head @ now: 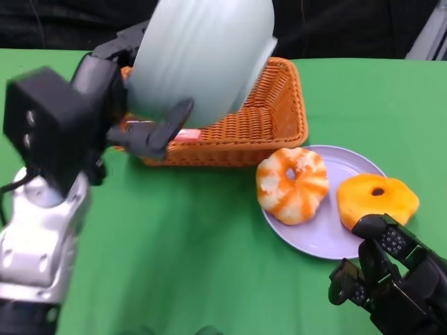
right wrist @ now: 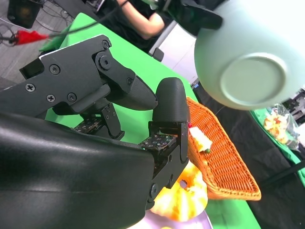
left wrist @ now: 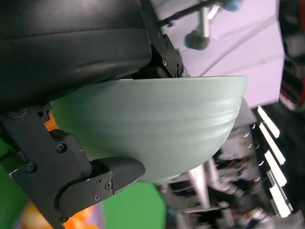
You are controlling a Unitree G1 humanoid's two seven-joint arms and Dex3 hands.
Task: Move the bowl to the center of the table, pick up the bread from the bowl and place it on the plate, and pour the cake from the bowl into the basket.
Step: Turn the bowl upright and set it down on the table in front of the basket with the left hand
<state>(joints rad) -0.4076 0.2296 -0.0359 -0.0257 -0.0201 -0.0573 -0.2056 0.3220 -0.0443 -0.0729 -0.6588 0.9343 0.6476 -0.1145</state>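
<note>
My left hand (head: pixel 133 118) grips the pale green bowl (head: pixel 199 59) and holds it tipped far over above the orange wicker basket (head: pixel 276 122). The bowl's underside (right wrist: pixel 252 52) faces the right wrist camera. A pink and white piece of cake (head: pixel 187 135) lies in the basket under the bowl, also seen as cake (right wrist: pixel 201 141). The lilac plate (head: pixel 328 234) carries an orange-and-white ring of bread (head: pixel 292 185) and an orange ring pastry (head: pixel 377 201). My right hand (head: pixel 391 272) hovers above the plate's near edge, fingers apart, holding nothing.
Green cloth (head: pixel 188 244) covers the table. The basket stands at the far middle, touching the plate's far left side. A person in black (right wrist: pixel 138 19) is beyond the table. Dark floor lies past the far edge.
</note>
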